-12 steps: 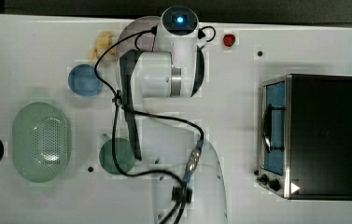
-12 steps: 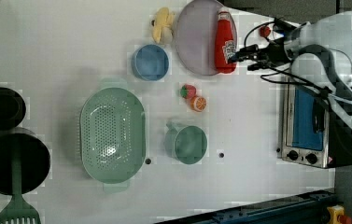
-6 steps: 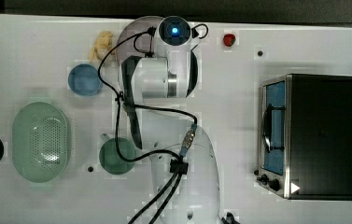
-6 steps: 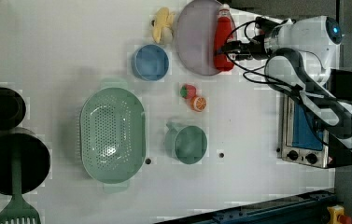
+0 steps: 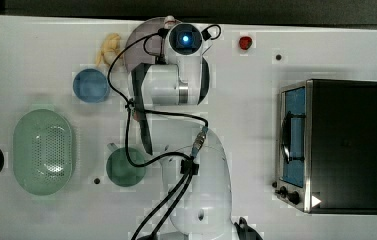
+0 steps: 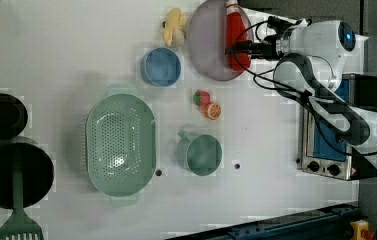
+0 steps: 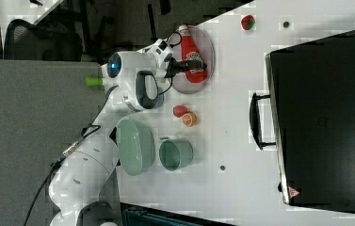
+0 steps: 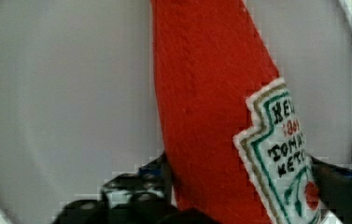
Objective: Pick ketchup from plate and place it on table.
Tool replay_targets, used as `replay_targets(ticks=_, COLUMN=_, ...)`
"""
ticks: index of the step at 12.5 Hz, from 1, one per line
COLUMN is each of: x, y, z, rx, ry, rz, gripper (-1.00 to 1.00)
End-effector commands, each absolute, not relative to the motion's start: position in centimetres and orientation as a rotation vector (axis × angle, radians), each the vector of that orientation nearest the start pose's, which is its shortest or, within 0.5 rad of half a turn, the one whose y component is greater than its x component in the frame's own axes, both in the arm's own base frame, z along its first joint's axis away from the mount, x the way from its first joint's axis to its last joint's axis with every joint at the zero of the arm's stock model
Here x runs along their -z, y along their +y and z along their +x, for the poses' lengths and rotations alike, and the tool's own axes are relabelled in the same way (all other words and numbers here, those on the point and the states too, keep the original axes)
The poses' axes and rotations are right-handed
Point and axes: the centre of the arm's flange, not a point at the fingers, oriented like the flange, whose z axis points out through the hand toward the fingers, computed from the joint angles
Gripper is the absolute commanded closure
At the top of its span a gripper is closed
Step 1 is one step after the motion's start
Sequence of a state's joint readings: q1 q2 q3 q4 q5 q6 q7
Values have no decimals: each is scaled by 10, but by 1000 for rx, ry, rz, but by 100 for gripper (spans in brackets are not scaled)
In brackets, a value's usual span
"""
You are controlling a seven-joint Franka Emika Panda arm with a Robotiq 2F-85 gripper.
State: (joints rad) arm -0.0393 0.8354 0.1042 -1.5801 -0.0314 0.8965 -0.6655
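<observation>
Your ketchup (image 6: 236, 42) is a slim red bottle, soft and felt-like up close, with a white cap (image 6: 231, 4) and a white-edged label (image 8: 281, 154) stitched in green, gold and black lettering. It lies flat on the lilac-grey plate (image 6: 203, 47), along the left view's right side of the dish, cap toward the table (image 6: 66, 55) edge. Your gripper (image 8: 239, 186) sits low over the bottle's body, its dark fingers (image 8: 131, 186) spread and straddling it, one on each side; you cannot tell from here whether they press the fabric yet.
</observation>
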Motion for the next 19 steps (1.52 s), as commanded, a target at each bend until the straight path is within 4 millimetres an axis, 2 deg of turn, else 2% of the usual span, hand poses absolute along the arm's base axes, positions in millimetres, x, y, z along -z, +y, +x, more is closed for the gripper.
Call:
replay_targets(ticks=1, x=-168, y=37, z=712, rx=149, ry=40, rz=-3073, gripper=-20)
replay_targets(ticks=3, x=-177, y=37, z=713, rx=159, ry=40, rz=-3072, gripper=-17)
replay_targets(ticks=5, x=-200, y=36, z=718, rx=204, ry=57, rz=-3066, gripper=-17)
replay_targets(ticks=7, x=-243, y=29, z=723, rx=272, ry=145, rz=-3041, gripper=-17)
replay_targets(ticks=9, x=-294, y=19, z=718, rx=249, ry=200, rz=-3031, gripper=-17)
replay_targets(ticks=12, x=-373, y=0, z=693, rx=114, ry=226, rz=-3055, gripper=-17)
replay_targets(ticks=14, x=-414, y=-15, z=665, rx=-3, ry=262, rz=-3074, gripper=-17)
replay_targets(ticks=16, x=-431, y=-28, z=633, rx=-113, ry=378, rz=-3079, gripper=-17)
replay_targets(ticks=19, x=-422, y=-37, z=589, rx=-181, ry=514, rz=-3073, gripper=-17)
